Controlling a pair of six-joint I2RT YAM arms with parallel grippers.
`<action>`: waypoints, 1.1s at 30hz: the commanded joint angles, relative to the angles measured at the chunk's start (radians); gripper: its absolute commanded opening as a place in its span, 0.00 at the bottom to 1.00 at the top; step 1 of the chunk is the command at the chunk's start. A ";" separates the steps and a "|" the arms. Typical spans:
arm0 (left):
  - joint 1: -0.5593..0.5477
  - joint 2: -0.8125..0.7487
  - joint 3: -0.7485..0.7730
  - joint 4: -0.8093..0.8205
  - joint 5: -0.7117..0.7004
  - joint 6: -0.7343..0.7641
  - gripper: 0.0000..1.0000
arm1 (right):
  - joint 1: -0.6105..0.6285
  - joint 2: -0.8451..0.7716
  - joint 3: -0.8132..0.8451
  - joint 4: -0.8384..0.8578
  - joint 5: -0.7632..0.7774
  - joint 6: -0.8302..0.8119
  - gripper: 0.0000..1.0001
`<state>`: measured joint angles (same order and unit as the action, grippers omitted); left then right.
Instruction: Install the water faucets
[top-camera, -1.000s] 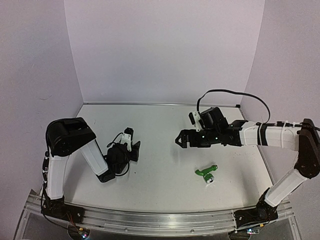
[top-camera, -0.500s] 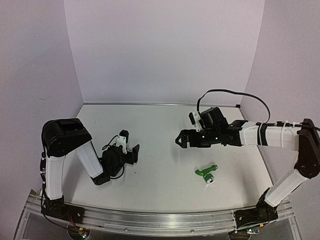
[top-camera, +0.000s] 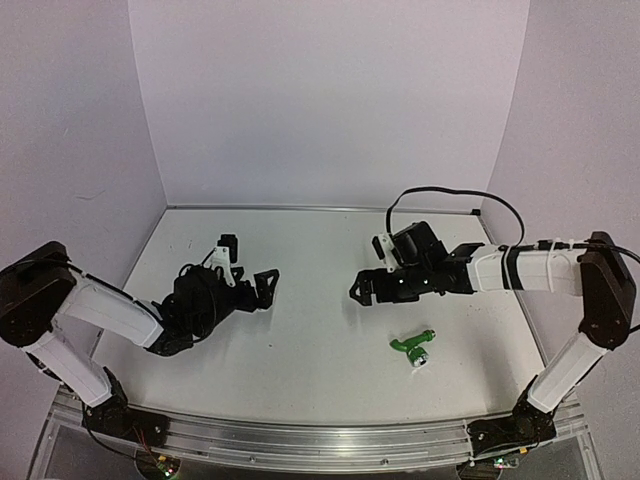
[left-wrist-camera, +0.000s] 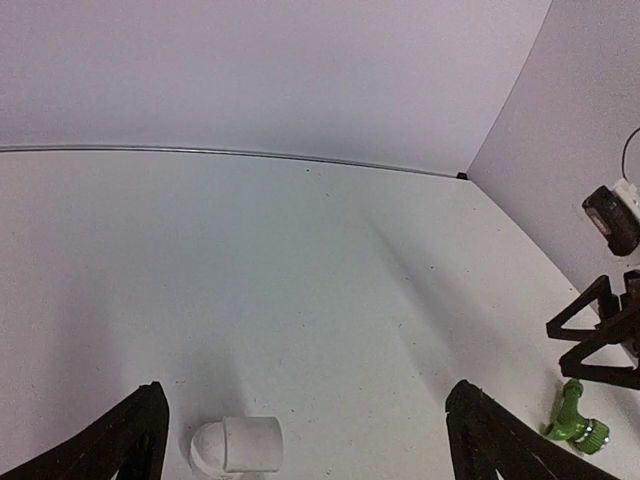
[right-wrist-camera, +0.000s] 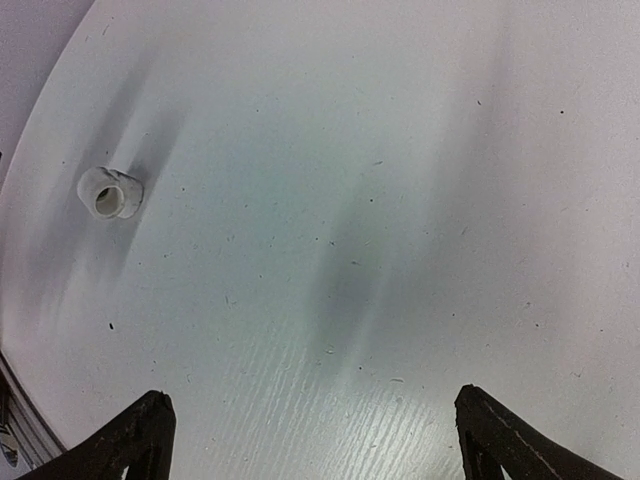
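The green water faucet (top-camera: 413, 348) lies on its side on the white table, right of centre; it also shows at the left wrist view's right edge as the faucet (left-wrist-camera: 575, 425). Its small white fitting (left-wrist-camera: 237, 445) lies on the table between my left gripper's (left-wrist-camera: 307, 400) wide-spread fingers, close to the left one and untouched. The fitting (right-wrist-camera: 110, 193) also shows far off in the right wrist view. My left gripper (top-camera: 262, 288) is open, low over the table left of centre. My right gripper (top-camera: 360, 290) is open and empty, up and left of the faucet.
Pale walls close the table (top-camera: 320, 250) at the back and on both sides. A black cable (top-camera: 450, 195) loops above the right arm. An aluminium rail (top-camera: 320, 440) runs along the near edge.
The left arm has dropped low and stretched out, its elbow swinging left, and its jaws have spread apart. The right arm has shifted only slightly. The green faucet has not moved.
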<state>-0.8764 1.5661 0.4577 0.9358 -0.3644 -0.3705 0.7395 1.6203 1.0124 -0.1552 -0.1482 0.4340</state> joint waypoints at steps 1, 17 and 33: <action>0.001 -0.135 0.117 -0.418 0.065 -0.091 1.00 | -0.002 -0.011 0.048 -0.096 0.021 -0.057 0.98; 0.031 -0.105 0.437 -0.752 0.229 -0.073 1.00 | 0.001 -0.104 0.067 -0.672 0.148 0.142 0.98; 0.033 -0.099 0.509 -0.785 0.315 -0.057 1.00 | 0.011 -0.092 -0.104 -0.543 0.041 0.156 0.66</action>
<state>-0.8478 1.5145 0.9329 0.1597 -0.0737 -0.4423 0.7408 1.4908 0.9354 -0.7745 -0.0734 0.6021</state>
